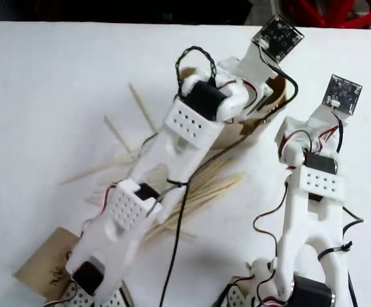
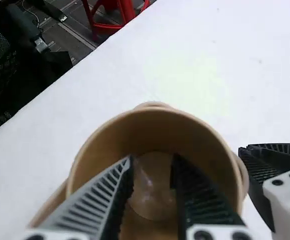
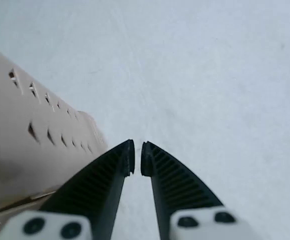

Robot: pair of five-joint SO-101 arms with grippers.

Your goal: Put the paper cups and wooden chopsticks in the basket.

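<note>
A tan paper cup [image 2: 155, 125] stands upright under my left gripper [image 2: 152, 172]. Both fingertips reach down inside its mouth, slightly apart, with the cup's floor showing between them and nothing pinched. A second tan rim [image 2: 152, 105] peeks out just behind the cup. My right gripper [image 3: 140, 160] is shut and empty, low over the white table beside the slotted tan wall of the basket [image 3: 35, 135]. From above, the basket [image 1: 270, 105] lies at the back centre beneath the left wrist. Wooden chopsticks [image 1: 201, 185] lie heaped mid-table under the left arm.
A few stray chopsticks [image 1: 141, 105] lie left of the basket. A brown card [image 1: 41, 265] sits at the front left by the left arm's base. One finger of the right gripper [image 2: 270, 162] is close beside the cup. The table's far edge [image 1: 109, 24] borders dark floor.
</note>
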